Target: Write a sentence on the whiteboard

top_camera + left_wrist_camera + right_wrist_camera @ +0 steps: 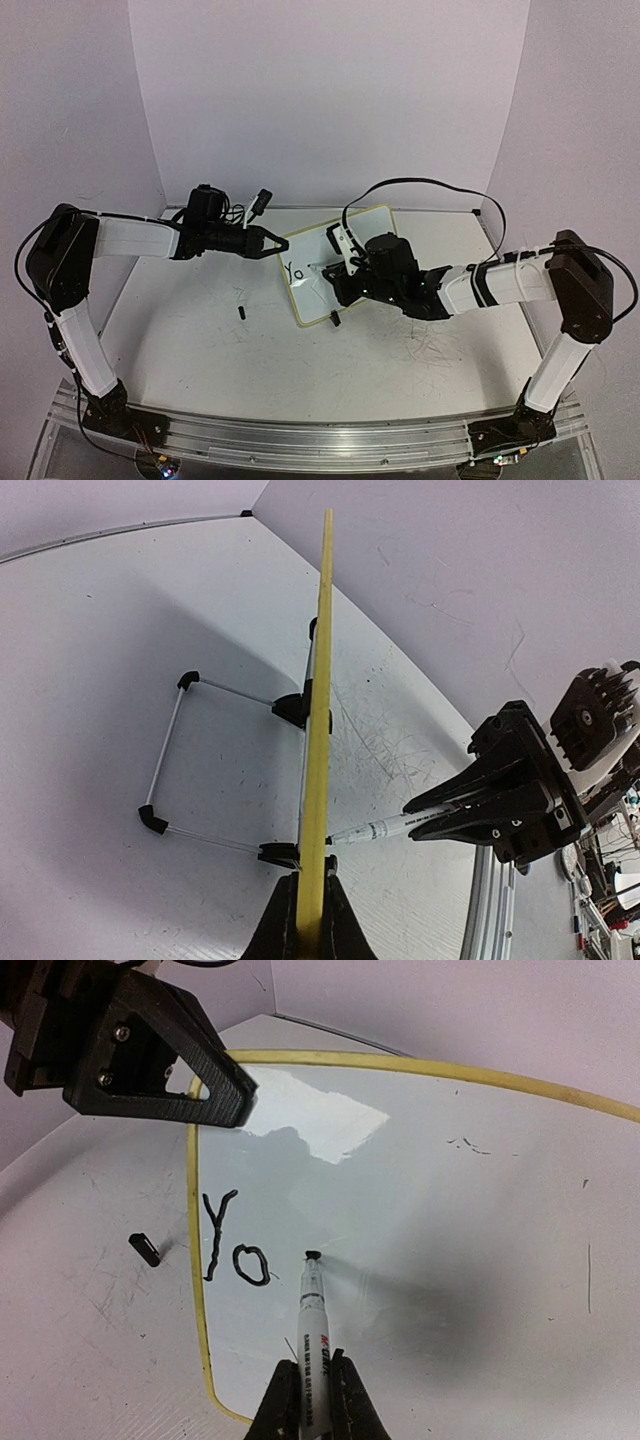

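Note:
The whiteboard (362, 226), white with a pale yellow rim, stands tilted at the table's middle back. My left gripper (283, 245) is shut on its left rim, which shows edge-on in the left wrist view (322, 680). My right gripper (338, 276) is shut on a white marker (314, 1325). The marker's black tip touches the board face (450, 1230) just right of the black lettering "Yo" (232, 1245). The lettering also shows in the top view (293, 270). The right gripper with the marker (385, 829) shows beside the board in the left wrist view.
A small black cap (241, 312) lies on the table left of the board, also in the right wrist view (145, 1249). The board's wire stand (170, 750) rests behind it. Faint grey scribbles (435, 350) mark the table. A metal rail (300, 440) runs along the near edge.

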`<act>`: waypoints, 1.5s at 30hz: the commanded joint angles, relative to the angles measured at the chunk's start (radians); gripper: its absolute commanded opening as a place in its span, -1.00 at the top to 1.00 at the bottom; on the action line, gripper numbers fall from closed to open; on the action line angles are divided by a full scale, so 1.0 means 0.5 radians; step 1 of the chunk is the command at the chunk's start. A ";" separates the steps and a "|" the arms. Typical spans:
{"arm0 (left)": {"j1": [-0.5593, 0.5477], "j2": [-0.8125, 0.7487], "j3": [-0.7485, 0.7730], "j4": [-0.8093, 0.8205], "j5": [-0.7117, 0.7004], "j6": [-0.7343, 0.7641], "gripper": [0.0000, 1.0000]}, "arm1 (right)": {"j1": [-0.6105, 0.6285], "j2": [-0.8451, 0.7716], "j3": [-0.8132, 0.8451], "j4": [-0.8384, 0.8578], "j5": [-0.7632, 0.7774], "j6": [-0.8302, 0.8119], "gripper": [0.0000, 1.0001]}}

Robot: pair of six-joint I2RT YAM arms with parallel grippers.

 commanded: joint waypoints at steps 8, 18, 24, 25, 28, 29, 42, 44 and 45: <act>0.015 -0.053 -0.042 -0.082 -0.034 0.031 1.00 | 0.007 0.012 0.068 0.039 -0.021 0.018 1.00; 0.015 -0.053 -0.041 -0.082 -0.038 0.034 1.00 | 0.030 0.032 0.057 -0.023 -0.020 0.020 1.00; 0.015 -0.050 -0.037 -0.082 -0.036 0.034 1.00 | 0.042 0.048 0.043 -0.053 -0.022 0.026 1.00; 0.015 -0.049 -0.037 -0.082 -0.037 0.034 1.00 | 0.046 0.048 0.042 -0.061 -0.020 0.029 1.00; 0.015 -0.052 -0.037 -0.082 -0.034 0.034 1.00 | 0.046 0.042 0.033 -0.079 -0.020 0.030 1.00; 0.015 -0.052 -0.038 -0.083 -0.036 0.034 1.00 | 0.044 0.042 0.032 -0.085 -0.020 0.030 1.00; 0.015 -0.052 -0.040 -0.081 -0.027 0.031 1.00 | 0.027 -0.022 -0.006 -0.027 0.149 0.062 1.00; 0.015 -0.056 -0.043 -0.082 -0.028 0.031 1.00 | 0.021 -0.032 -0.012 0.000 0.157 0.069 1.00; 0.015 -0.056 -0.043 -0.082 -0.028 0.034 1.00 | 0.017 -0.037 -0.013 0.012 0.159 0.073 1.00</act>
